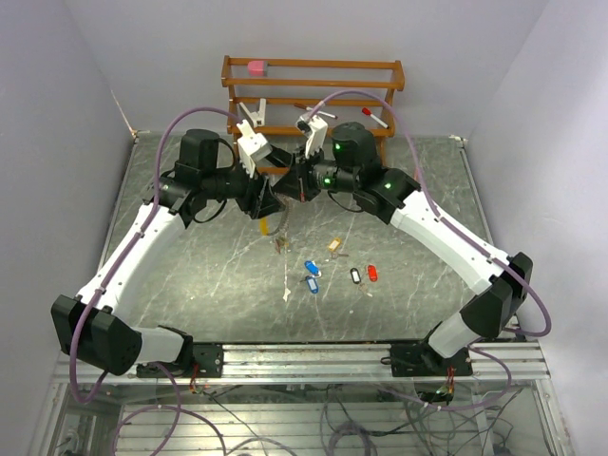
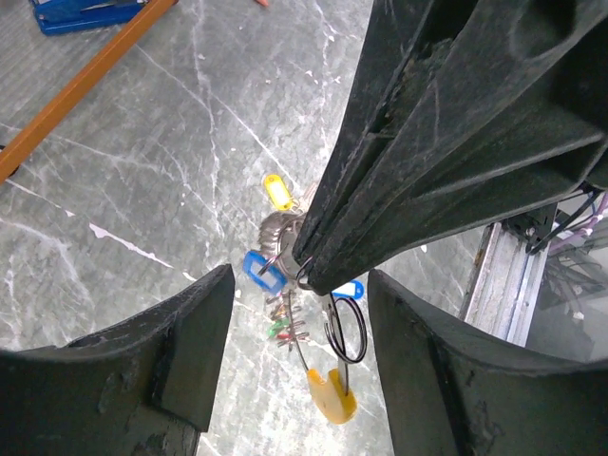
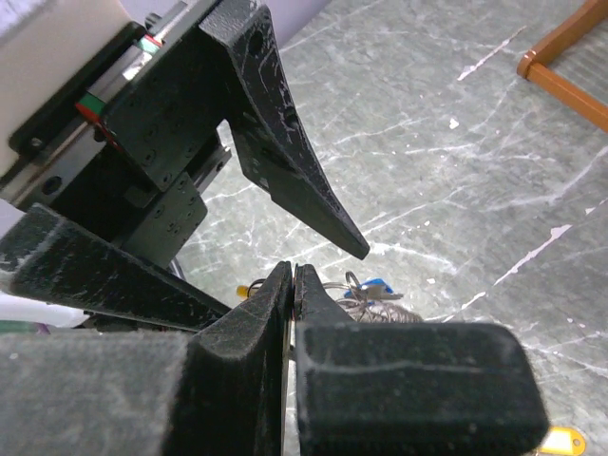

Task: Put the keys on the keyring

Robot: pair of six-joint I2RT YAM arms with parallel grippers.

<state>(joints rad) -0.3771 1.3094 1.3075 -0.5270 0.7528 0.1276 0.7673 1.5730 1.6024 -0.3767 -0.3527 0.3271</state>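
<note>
Wire keyring (image 2: 298, 347) hangs above the bench (image 1: 190, 275), pinched between the pressed-together fingers of the right hand (image 3: 293, 285); the left hand (image 2: 299, 285) is spread around it. Thin, springy and likely slick, it wants a firm pinch on bare wire, clear of the dangling yellow-tagged key (image 2: 331, 394).

blue keys (image 1: 307, 267) 2 | red key (image 1: 371, 273) 1 | black key (image 1: 355, 275) 1 | tan key (image 1: 333, 244) 1

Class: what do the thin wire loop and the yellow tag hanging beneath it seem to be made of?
The thin oval wire loop is probably metal, dark grey: very thin, yet it holds its curve. The yellow oblong tag looks like plastic: smooth, evenly coloured, slightly glossy.
</note>
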